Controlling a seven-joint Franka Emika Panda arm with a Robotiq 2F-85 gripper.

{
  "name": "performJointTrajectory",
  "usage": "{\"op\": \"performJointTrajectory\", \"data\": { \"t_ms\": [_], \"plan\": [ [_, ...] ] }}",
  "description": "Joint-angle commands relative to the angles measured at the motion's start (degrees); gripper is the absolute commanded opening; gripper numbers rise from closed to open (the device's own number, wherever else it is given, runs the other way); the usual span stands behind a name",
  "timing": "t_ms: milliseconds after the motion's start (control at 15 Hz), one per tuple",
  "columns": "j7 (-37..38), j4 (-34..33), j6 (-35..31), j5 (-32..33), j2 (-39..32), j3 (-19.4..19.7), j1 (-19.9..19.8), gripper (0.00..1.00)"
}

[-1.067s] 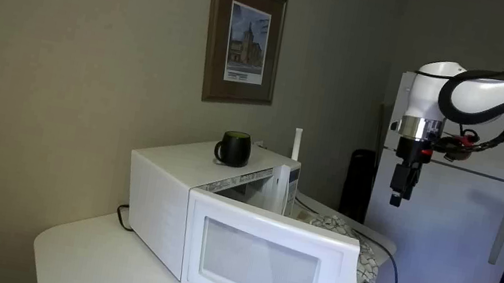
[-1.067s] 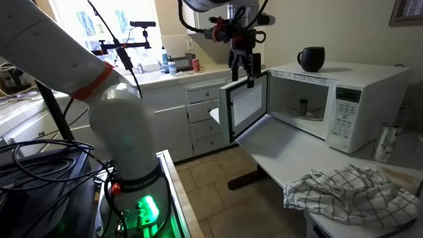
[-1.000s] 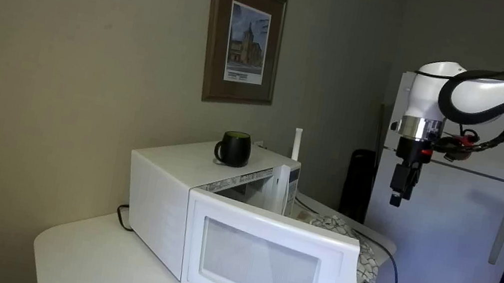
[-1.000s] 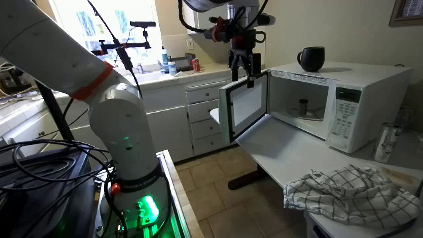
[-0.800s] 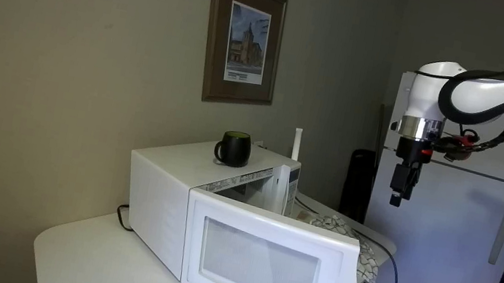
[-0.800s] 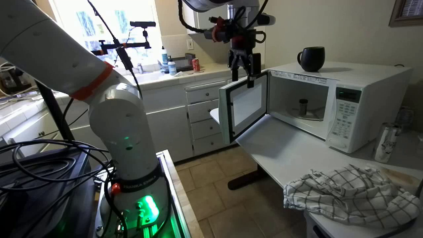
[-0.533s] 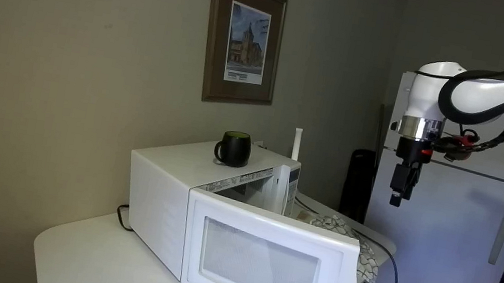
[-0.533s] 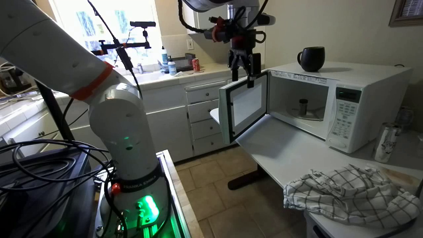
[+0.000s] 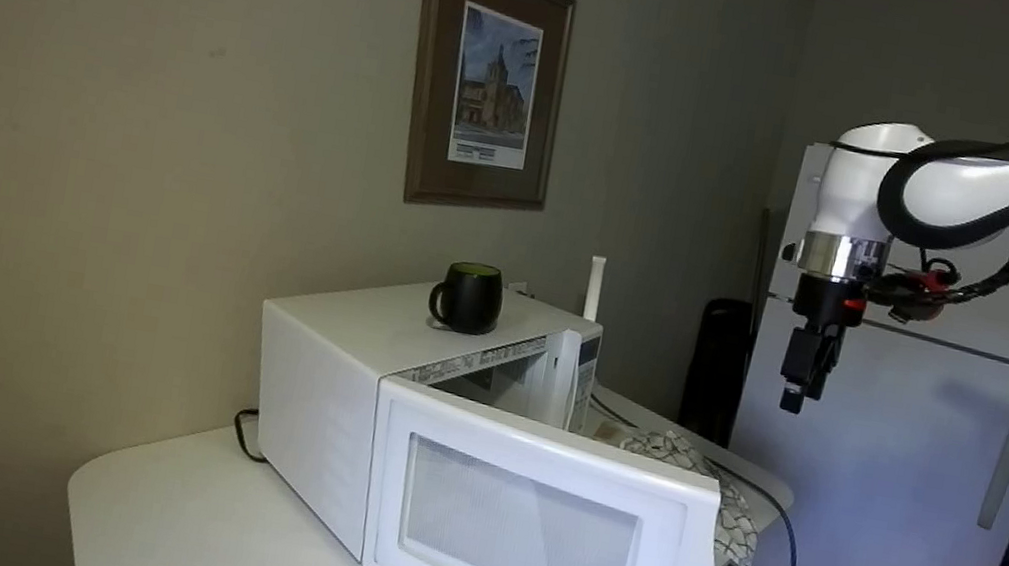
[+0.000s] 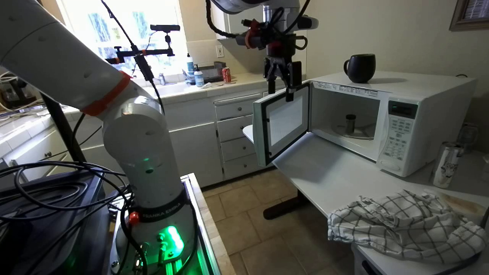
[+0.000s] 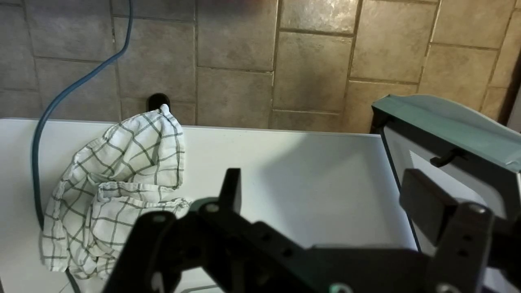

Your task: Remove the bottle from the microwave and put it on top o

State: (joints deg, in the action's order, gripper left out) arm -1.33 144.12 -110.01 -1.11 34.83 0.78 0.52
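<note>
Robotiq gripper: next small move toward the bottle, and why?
Probably tilt the Robotiq gripper toward horizontal, facing the open front of the microwave: its jaws point down, apart, while the bottle stands upright inside, so a straight-down grasp looks blocked.

We're def. in a kitchen; home or office, we can't tell. In an exterior view we've got a window (image 10: pixel 147 13) over a counter (image 10: pixel 244 81) w/ a faucet (image 10: pixel 162 79), a pump bottle (image 10: pixel 199 78) & a red can (image 10: pixel 226 75), white cabinets (image 10: pixel 196 152) & drawers (image 10: pixel 233 131) below, and a wall outlet (image 10: pixel 219 51) above. Also in an exterior view: a tall white 2-door fridge (image 9: pixel 874 504), plus a brown-framed print (image 9: pixel 495 84) hung on the wall (image 9: pixel 129 163). Both exterior views show us a white microwave (image 10: pixel 439 91) w/ a dark mug (image 10: pixel 360 68) on top, on a white table (image 10: pixel 336 179) w/ a checked cloth (image 10: pixel 405 225). Wrist view gives us beige flr. tiles (image 11: pixel 236 97).
</note>
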Motion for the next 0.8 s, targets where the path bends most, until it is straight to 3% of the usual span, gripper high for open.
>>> {"op": "performJointTrajectory", "data": {
  "t_ms": [0, 533, 733],
  "plan": [
    [0.66, 0.19, -0.92, 0.75, -0.01, -0.65, -0.39, 1.0],
    [7.6, -0.59, -25.69, 12.03, -12.32, -4.84, -3.89, 1.0],
    [10.88, -3.15, -32.32, 10.65, -19.73, -5.52, -3.28, 1.0]
  ]
}}
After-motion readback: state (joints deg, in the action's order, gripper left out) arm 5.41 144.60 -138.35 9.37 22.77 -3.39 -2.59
